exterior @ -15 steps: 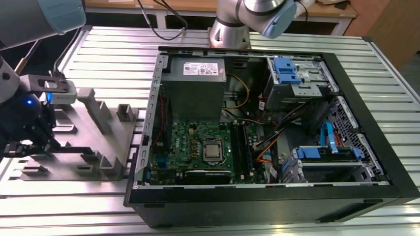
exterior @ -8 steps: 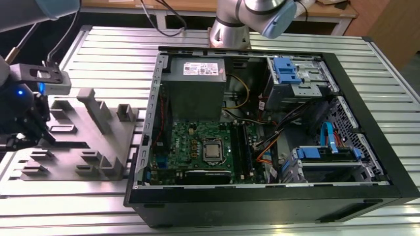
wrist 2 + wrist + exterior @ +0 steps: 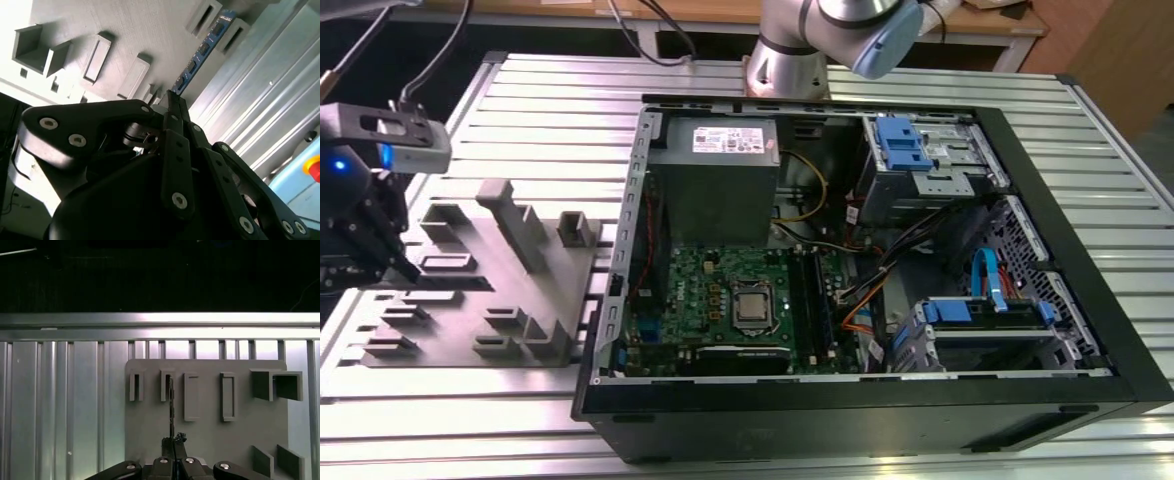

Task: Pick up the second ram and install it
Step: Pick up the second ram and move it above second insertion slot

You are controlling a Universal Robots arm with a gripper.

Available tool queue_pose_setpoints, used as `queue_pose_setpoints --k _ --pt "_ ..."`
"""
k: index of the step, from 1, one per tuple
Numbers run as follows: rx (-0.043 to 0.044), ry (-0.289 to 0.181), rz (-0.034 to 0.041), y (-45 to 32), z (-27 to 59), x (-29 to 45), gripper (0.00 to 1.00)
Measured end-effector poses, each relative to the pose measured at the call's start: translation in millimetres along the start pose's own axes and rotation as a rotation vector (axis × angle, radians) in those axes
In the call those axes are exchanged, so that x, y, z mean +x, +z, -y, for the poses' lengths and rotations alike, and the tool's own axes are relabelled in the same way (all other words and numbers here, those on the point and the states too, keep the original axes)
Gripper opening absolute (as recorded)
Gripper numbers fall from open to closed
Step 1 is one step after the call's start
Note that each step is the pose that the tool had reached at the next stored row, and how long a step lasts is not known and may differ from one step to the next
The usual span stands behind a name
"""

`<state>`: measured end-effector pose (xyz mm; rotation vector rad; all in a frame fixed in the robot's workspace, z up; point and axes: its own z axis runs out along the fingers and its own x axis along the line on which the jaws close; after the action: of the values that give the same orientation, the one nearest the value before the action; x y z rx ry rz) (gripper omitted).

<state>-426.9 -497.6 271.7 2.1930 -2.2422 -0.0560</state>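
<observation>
Tray (image 3: 460, 305) on table (image 3: 560, 90), exterior view's left of case (image 3: 854, 410); second ram (image 3: 205, 47) in gripper; gripper (image 3: 173, 441) over tray.

A lab: slotted aluminium bench (image 3: 560, 85), opened computer case (image 3: 854, 405), robot arm (image 3: 790, 50).

Flat, narrow second ram (image 3: 201, 51), a long blue board with a row of dark chips down one face. Standing on its long edge, not lying flat. In the first wrist view, same second ram (image 3: 171, 405) edge-on, a thin dark line. Stretching straight out ahead of the gripper (image 3: 174, 441), near end pinched between the closed fingertips, far end free in the air above the grey holder plate (image 3: 210, 445).
</observation>
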Motion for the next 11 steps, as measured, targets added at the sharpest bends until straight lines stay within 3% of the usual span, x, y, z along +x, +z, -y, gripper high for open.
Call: queue_pose_setpoints --k 11 --pt "0.0019 0.000 0.0001 -37.6 -1.1 -0.8 0.08"
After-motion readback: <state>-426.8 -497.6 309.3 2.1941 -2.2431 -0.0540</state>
